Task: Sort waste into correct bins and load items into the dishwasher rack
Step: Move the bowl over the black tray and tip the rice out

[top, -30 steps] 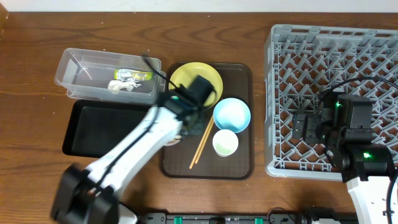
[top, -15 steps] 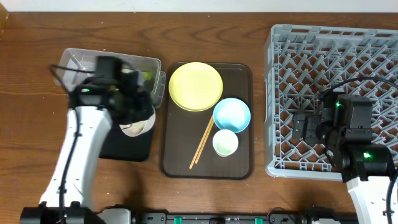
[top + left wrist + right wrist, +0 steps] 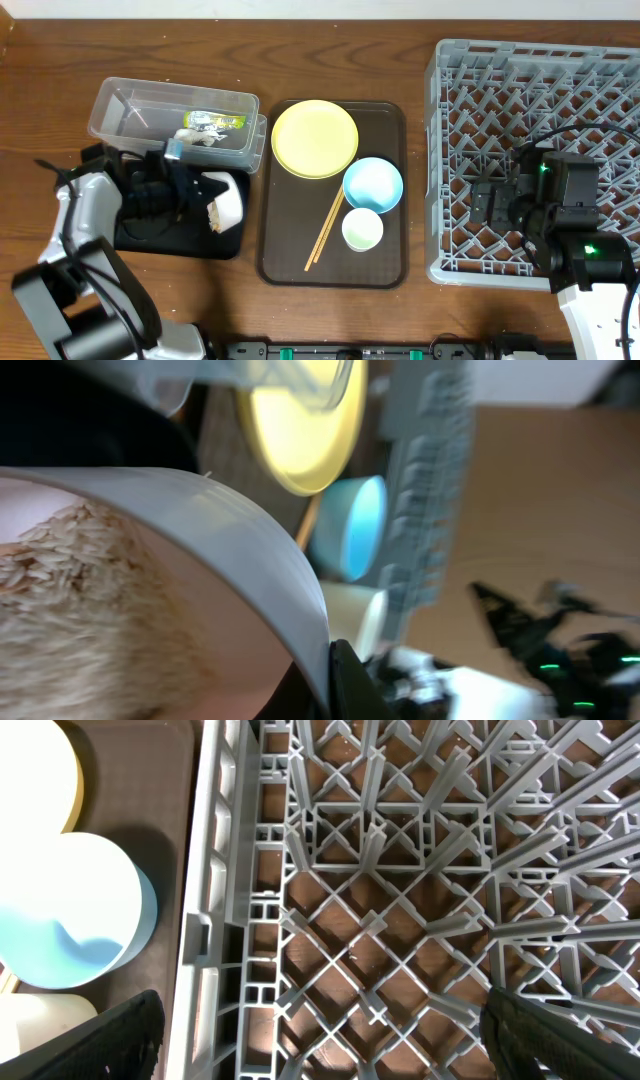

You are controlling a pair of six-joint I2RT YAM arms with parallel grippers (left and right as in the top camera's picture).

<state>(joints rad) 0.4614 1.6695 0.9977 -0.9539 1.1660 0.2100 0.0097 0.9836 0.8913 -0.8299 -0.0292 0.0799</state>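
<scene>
Tipping rice scraps (image 3: 60,610): white bowl (image 3: 228,200), carried off serving tray (image 3: 385,262), now tilted over black tray (image 3: 150,240) | left gripper (image 3: 205,193) clamped on bowl | right gripper (image 3: 320,1045) wide apart, empty

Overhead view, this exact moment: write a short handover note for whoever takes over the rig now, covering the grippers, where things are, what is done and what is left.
Left gripper: shut on the white bowl, which is tipped on its side over the black tray. There is rice in the bowl.
Right gripper: open and empty, over the dishwasher rack.
Done: the wrapper and tissue lie in the clear tub.
Left: tip the rice out. Then load the white bowl, plus the yellow plate, blue bowl, cup and chopsticks, all on the brown tray. No dishes are visible in the rack.
</scene>
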